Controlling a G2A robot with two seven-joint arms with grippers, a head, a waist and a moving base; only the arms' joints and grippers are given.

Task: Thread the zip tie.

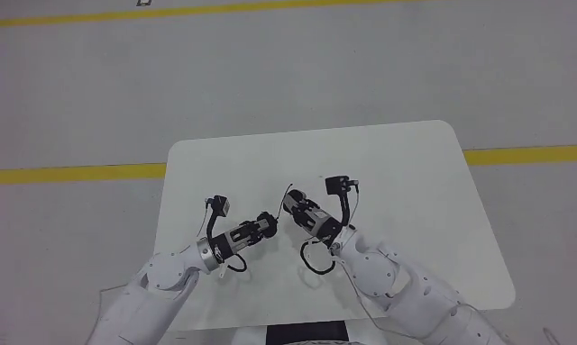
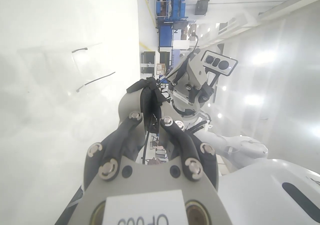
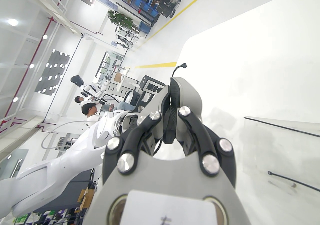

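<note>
Zip tie (image 3: 180,66) was pinched in the right gripper (image 3: 173,85), whose black pads were pressed flat together on the strap. Its small square head curled out just past the fingertips, above the white counter (image 1: 406,165). From above, both arms met over the counter's near middle, tips almost together. The left gripper (image 2: 149,90) pointed at the right one, and its pads were likewise closed against each other. Whether they caught any of the strap could not be told. Two thin dark strands (image 2: 96,80) showed on the glossy counter beyond, either lying there or reflected.
</note>
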